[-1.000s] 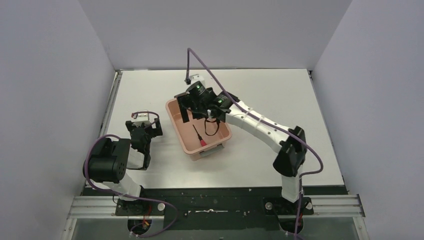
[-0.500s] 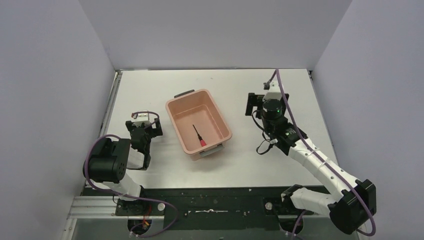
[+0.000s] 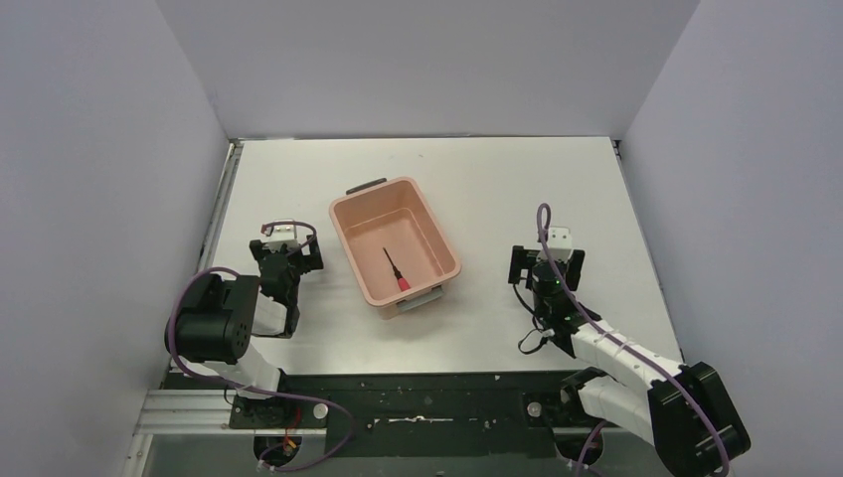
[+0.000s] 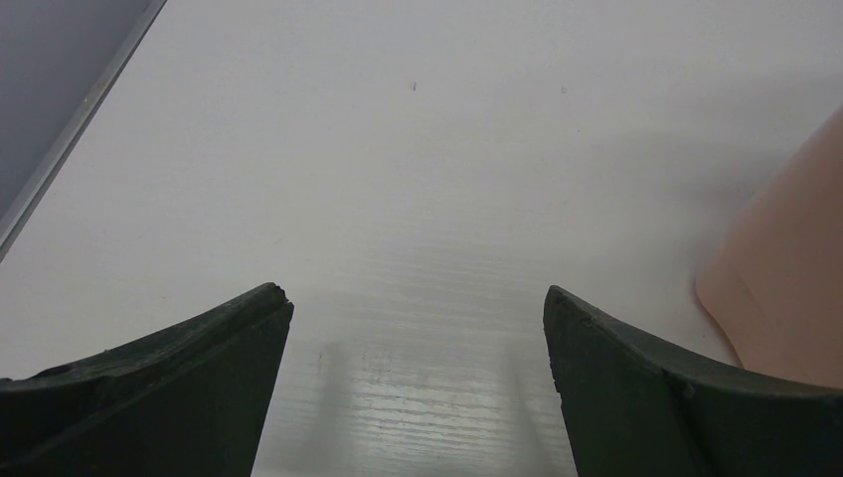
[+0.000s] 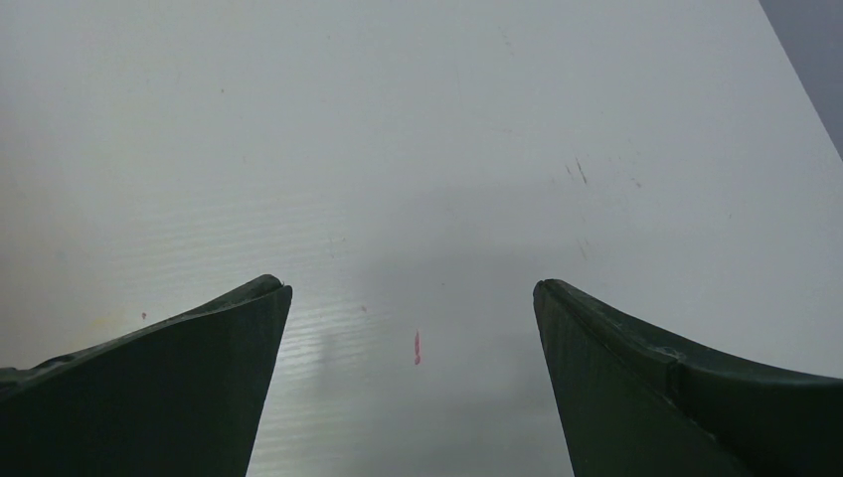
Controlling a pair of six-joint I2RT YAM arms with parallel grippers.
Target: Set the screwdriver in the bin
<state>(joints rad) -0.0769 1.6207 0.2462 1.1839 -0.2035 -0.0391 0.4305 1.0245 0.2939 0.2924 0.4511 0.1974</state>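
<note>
The screwdriver (image 3: 394, 269), red handle and thin black shaft, lies on the floor of the salmon-pink bin (image 3: 350, 240) at mid-table. My right gripper (image 3: 546, 261) rests low over the table to the right of the bin, folded back near its base, open with nothing between its fingers (image 5: 409, 290). My left gripper (image 3: 284, 255) sits to the left of the bin, open and empty (image 4: 416, 293). In the left wrist view the bin's pink wall (image 4: 795, 278) shows at the right edge.
White side walls enclose the table on three sides. A metal rail (image 3: 221, 214) runs along the table's left edge. A small red mark (image 5: 417, 347) sits on the table between my right fingers.
My right arm has pulled away from above the bin, swung right and folded back toward its base. The screwdriver stays in the bin. The left arm has not moved.
</note>
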